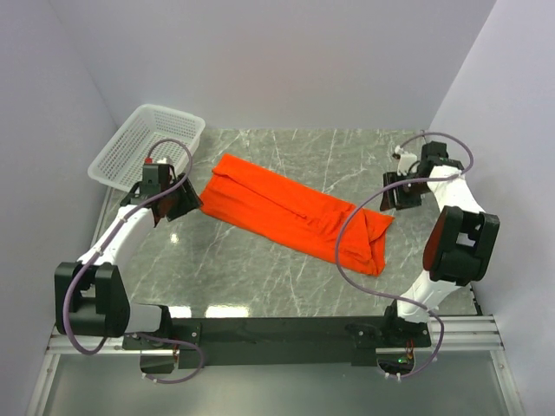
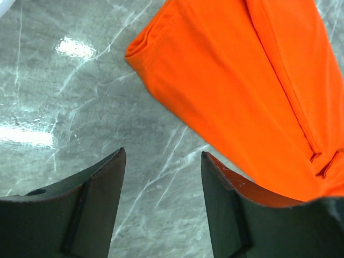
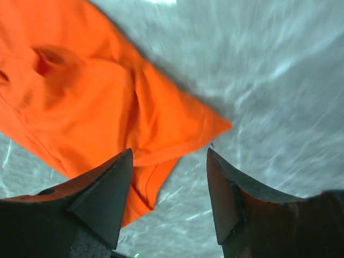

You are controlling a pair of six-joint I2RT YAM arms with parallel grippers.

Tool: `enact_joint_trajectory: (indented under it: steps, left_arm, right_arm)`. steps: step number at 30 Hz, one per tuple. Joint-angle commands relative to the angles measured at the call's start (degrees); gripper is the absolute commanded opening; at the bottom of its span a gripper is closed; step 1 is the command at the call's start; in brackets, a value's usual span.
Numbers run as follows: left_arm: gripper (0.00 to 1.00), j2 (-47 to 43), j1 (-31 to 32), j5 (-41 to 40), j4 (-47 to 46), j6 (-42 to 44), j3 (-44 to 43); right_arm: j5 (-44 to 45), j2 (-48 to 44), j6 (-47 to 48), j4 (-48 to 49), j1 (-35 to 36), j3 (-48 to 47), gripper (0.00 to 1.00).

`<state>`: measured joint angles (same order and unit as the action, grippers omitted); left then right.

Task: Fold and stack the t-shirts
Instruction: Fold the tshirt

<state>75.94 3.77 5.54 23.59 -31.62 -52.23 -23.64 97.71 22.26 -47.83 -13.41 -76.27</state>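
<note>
Judging from its creases, we expect the shirt [image 1: 295, 212] to be light and limp. It lies on the table [image 1: 260, 277] as a diagonal strip, far-left to near-right. Our left gripper [image 2: 161, 156] and right gripper [image 3: 169, 153] hang spread, empty, at its ends; we'd pinch the corners there.

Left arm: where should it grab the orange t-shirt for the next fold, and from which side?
Probably the short end nearest the left gripper, coming in along the strip's length. The t-shirt lies folded as a long diagonal strip; that end's corner shows a rounded fold edge, layers together, facing the open jaws.
</note>
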Motion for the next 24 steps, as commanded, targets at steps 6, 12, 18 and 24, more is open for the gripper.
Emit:
enact_joint_trajectory:
  steps: [6, 12, 18, 24]
  left_arm:
    - [0.63, 2.37, -0.08, -1.67, -5.93, -2.75, -0.24]
    - [0.63, 2.10, -0.08, -1.94, -5.84, -3.01, 0.46]
    - [0.62, 1.93, -0.08, -2.46, -5.40, -3.10, 0.55]
    - [0.62, 2.89, -0.08, -2.90, -4.26, -2.58, -1.38]
  right_arm:
    - [0.78, 5.10, -8.46, 4.15, -3.55, 2.27, 0.64]
    - [1.93, 10.92, -10.04, 3.71, -3.64, -1.42, 0.62]
    - [1.49, 13.38, -9.60, 3.01, -3.64, -2.04, 0.53]
    - [0.70, 15.49, -9.87, 2.57, -3.64, -4.85, 0.23]
